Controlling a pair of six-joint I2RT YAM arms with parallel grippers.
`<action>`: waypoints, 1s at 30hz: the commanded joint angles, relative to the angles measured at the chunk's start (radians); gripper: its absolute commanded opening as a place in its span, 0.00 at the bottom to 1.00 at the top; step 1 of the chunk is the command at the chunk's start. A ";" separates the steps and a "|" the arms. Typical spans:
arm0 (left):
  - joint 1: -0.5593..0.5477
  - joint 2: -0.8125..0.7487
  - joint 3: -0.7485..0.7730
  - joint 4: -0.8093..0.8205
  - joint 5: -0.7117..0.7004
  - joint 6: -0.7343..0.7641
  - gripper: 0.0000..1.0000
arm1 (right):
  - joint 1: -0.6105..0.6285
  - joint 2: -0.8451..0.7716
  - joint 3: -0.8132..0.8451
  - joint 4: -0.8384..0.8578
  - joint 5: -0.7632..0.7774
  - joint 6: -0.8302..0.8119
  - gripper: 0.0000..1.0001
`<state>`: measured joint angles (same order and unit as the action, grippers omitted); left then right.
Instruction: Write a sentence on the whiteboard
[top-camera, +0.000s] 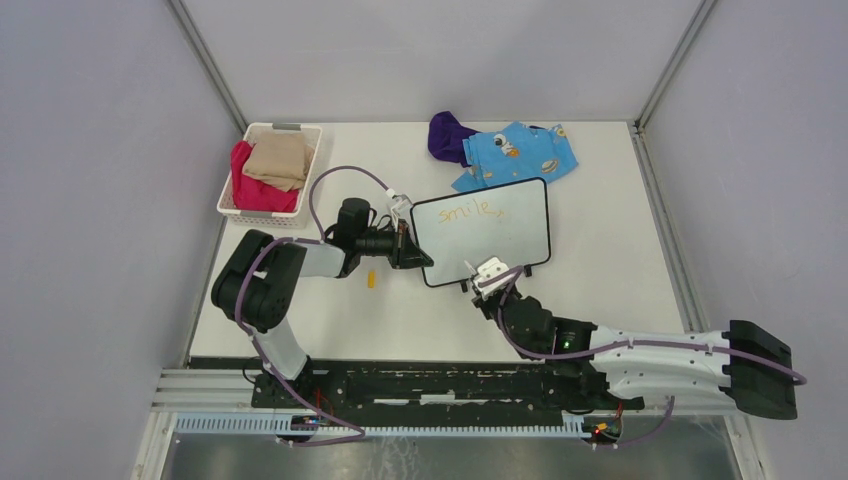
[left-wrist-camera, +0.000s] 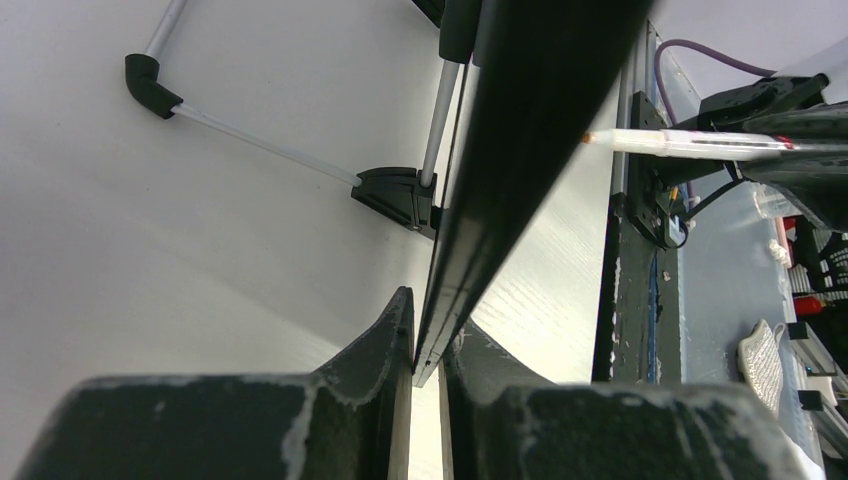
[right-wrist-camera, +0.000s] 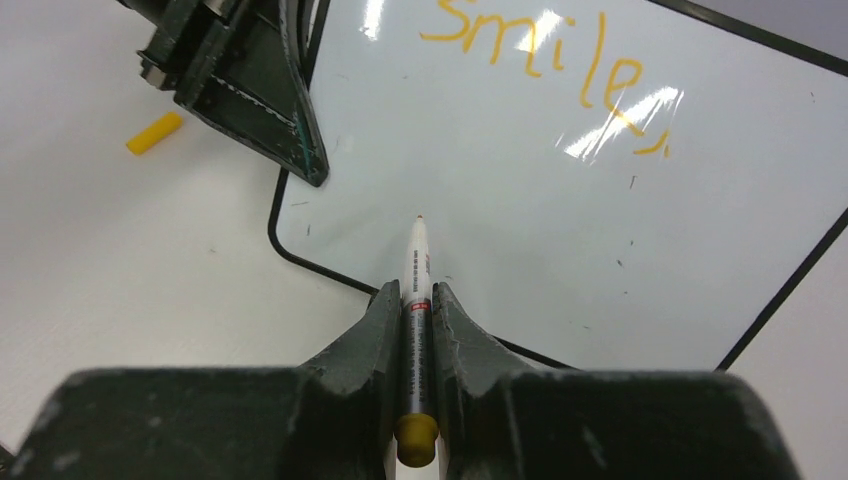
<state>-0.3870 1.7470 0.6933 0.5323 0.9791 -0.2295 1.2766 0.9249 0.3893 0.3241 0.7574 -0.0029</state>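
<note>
Board: the small white rectangular whiteboard with a thin black frame (top-camera: 505, 245) is found mid-table on the white tabletop (top-camera: 600, 300), just in front of a blue patterned cloth (top-camera: 520, 152).
Writing: one line of the thin orange handwritten sentence (right-wrist-camera: 550, 75), reading "smile,", is seen across the upper part of the board. The lower part is bare, so the second line is judged not yet begun.
Left gripper (left-wrist-camera: 428, 345): its fingers are pressed together on the board's left edge, with the black frame pinched between them.
Right gripper (right-wrist-camera: 417, 300): a slim white marker with an orange tip (right-wrist-camera: 417, 262) is pinched lengthwise between the fingers. The tip is aimed at the bare lower-left area of the board. Whether it touches the surface cannot be told.
Step in hand: the tip is judged to be placed for the first letter of the lower line.
Doing it well: light, even pressure is called for. The start is best set under the "s", and room should be left below "smile,".
Support: the left clamp should be held firm so the board is not pushed away by the strokes.
Risk: the fresh ink above could be smeared if the wrist is carried across it.
Loose item: a small yellow cap (right-wrist-camera: 155, 133) is seen on the table just left of the board, apart from both grippers.
</note>
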 joint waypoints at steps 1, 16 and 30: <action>-0.007 0.018 0.009 -0.086 -0.071 0.050 0.02 | 0.003 0.028 0.008 0.098 0.102 -0.002 0.00; -0.007 0.015 0.010 -0.094 -0.083 0.058 0.02 | -0.033 0.164 0.106 0.139 -0.081 0.066 0.00; -0.007 0.014 0.009 -0.094 -0.089 0.062 0.02 | -0.068 0.222 0.115 0.138 -0.060 0.096 0.00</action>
<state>-0.3882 1.7470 0.7006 0.5106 0.9783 -0.2180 1.2186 1.1336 0.4580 0.4103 0.6849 0.0746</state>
